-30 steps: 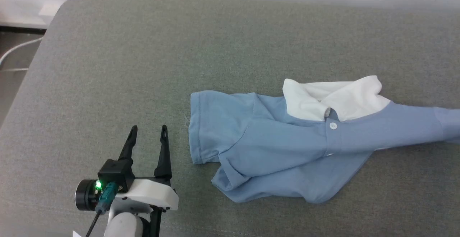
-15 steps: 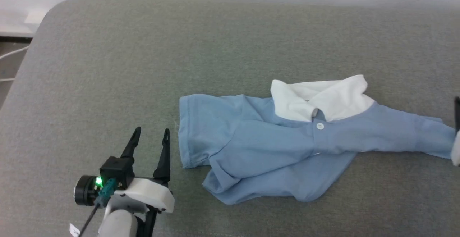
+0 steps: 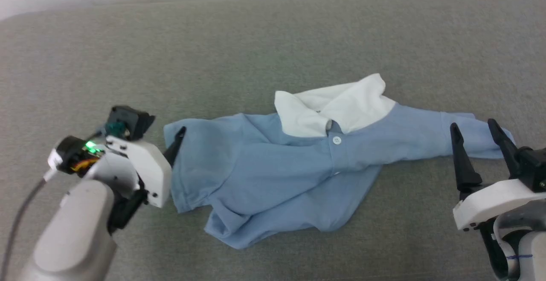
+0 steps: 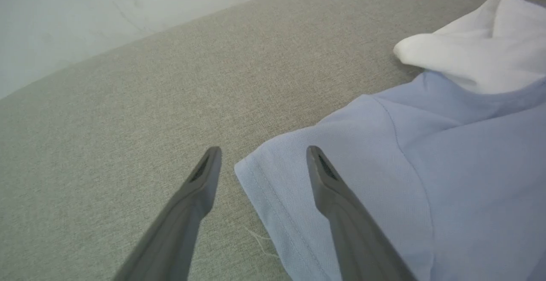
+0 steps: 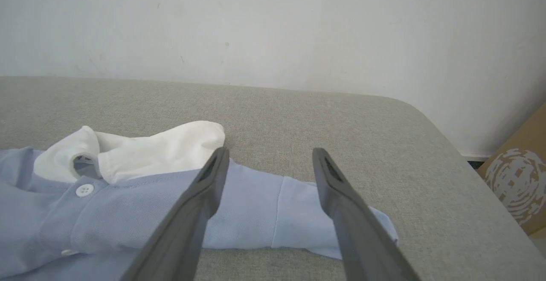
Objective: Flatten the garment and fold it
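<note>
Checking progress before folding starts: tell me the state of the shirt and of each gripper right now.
garment: lying unfolded, sleeves stretched out sideways, lower body bunched and creased.
left gripper: open, straddling one sleeve's corner, not gripping.
right gripper: open, empty, at the other sleeve.

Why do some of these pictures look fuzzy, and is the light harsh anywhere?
Head view: slightly soft overall, the grey woven surface fading to a pale haze at the top; the light blue polo shirt with white collar casts faint shadows. Left wrist view: the weave is crisp, the dark left fingers blurred. Right wrist view: even light, no glare; right fingers likewise soft.
</note>
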### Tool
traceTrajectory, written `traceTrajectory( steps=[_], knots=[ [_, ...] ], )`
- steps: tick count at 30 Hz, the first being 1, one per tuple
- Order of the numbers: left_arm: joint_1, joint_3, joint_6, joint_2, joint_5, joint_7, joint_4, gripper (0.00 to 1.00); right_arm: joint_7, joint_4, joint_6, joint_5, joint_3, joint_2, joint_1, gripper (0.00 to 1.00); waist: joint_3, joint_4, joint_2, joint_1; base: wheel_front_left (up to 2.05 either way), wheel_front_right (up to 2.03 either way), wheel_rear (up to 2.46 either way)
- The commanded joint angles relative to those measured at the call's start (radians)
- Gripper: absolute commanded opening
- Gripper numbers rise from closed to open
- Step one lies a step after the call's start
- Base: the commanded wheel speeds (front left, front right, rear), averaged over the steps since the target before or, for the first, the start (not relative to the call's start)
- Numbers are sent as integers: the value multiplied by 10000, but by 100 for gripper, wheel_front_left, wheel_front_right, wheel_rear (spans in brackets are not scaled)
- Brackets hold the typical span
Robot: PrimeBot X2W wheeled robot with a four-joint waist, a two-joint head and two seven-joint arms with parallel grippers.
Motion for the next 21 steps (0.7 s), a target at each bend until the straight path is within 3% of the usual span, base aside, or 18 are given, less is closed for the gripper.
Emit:
traceTrajectory(
  steps=[1, 9, 14, 19, 20, 21],
  knots=[
    [-306, -364, -71, 441, -406, 436, -27, 100, -90, -115, -21, 28, 32, 90, 112, 100, 567, -550, 0, 0, 0, 0, 0],
    [-1385, -2360, -75, 2511, -2864, 2325, -17, 100, -307, 49, -21, -31, 161, 428, 78, 100, 1218, -1214, 0, 0, 0, 0, 0],
    [-1852, -3621, -75, 3213, -3340, 2864, 284, 100, -434, 284, -21, -138, 104, 511, -51, 100, 1395, -1378, 0, 0, 0, 0, 0],
    [-1981, -4568, -76, 3571, -3504, 2650, 665, 100, -521, 367, -21, -216, 107, 575, -136, 100, 1555, -1414, 0, 0, 0, 0, 0],
    [-1949, -4688, -76, 3568, -3635, 2607, 752, 84, -522, 377, -21, -228, 109, 585, -134, 100, 1582, -1397, 0, 0, 0, 0, 0],
    [-1924, -4767, -76, 3568, -3775, 2544, 826, 0, -522, 388, -21, -243, 123, 594, -131, 100, 1603, -1379, 0, 0, 0, 0, 0]
  ],
)
